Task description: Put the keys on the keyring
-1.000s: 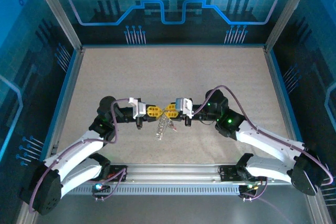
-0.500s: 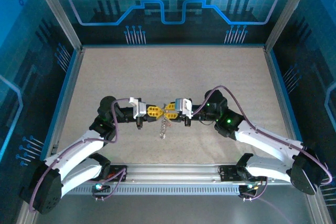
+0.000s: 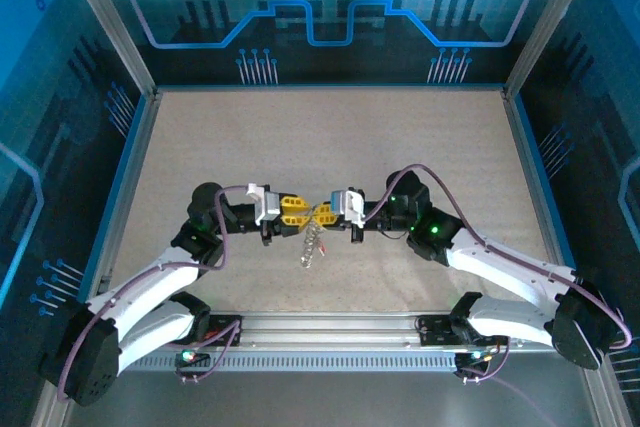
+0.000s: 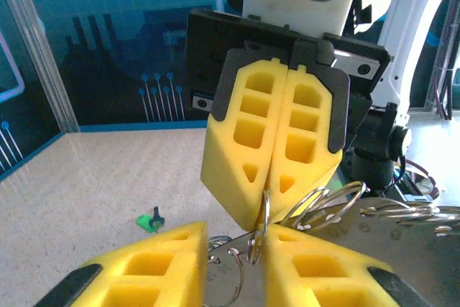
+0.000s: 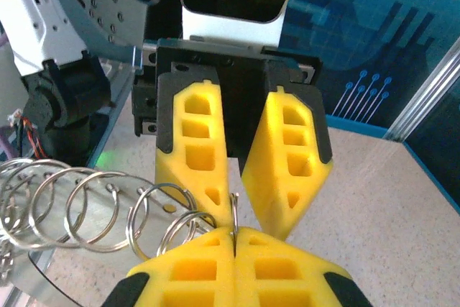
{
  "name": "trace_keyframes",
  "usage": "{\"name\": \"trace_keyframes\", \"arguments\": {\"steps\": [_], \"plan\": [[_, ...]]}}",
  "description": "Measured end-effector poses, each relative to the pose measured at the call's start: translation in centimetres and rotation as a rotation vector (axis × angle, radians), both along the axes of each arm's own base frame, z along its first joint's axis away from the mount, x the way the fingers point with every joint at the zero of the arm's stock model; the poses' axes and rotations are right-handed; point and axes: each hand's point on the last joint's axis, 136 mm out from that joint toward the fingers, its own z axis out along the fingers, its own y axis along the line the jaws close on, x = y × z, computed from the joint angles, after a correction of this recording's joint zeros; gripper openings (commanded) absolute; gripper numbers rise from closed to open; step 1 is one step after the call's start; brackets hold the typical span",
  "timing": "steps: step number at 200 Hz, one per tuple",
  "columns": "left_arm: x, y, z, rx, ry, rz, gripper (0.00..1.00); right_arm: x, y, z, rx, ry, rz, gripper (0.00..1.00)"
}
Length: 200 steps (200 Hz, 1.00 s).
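Observation:
The keyring [image 3: 313, 244] is a chain of linked silver rings hanging between my two grippers above the table's middle. My right gripper [image 5: 234, 234] is shut on one thin ring [image 5: 233, 210], with the other rings [image 5: 93, 206] hanging down below. My left gripper [image 4: 236, 229] faces it tip to tip and stands open, that same ring [image 4: 264, 206] in the gap against its right finger [image 4: 323, 264]. A tiny green key [image 4: 149, 221] lies on the table below. In the top view the left gripper [image 3: 300, 211] and right gripper [image 3: 322, 213] nearly touch.
A flat grey metal plate [image 4: 402, 249] hangs with the rings under the grippers. Speckled beige table [image 3: 330, 137] stretches away behind them, bordered by blue walls and aluminium posts [image 3: 110, 22]. The arm bases sit along the near rail [image 3: 330, 327].
Both grippers have stayed met at the centre, holding nearly still. The hanging rings have swung a little and bunched closer together.

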Motion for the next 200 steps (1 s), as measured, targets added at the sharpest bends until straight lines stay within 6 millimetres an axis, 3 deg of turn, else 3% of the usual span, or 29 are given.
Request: {"name": "trace_keyframes", "arguments": {"steps": [68,109,200], "plan": [[0.0,0.1,-2.1,0.144,-0.007,0.012,0.07,0.4,-0.3,-1.5,-0.183,-0.042,-0.046,0.0],[0.3,0.3,-3.4,0.19,0.016,0.033,0.08,0.8,-0.1,-2.7,-0.241,-0.025,-0.06,0.0],[0.8,0.5,-4.1,0.217,0.038,0.07,0.11,1.4,0.3,-3.6,-0.276,-0.013,-0.08,0.0]]}}
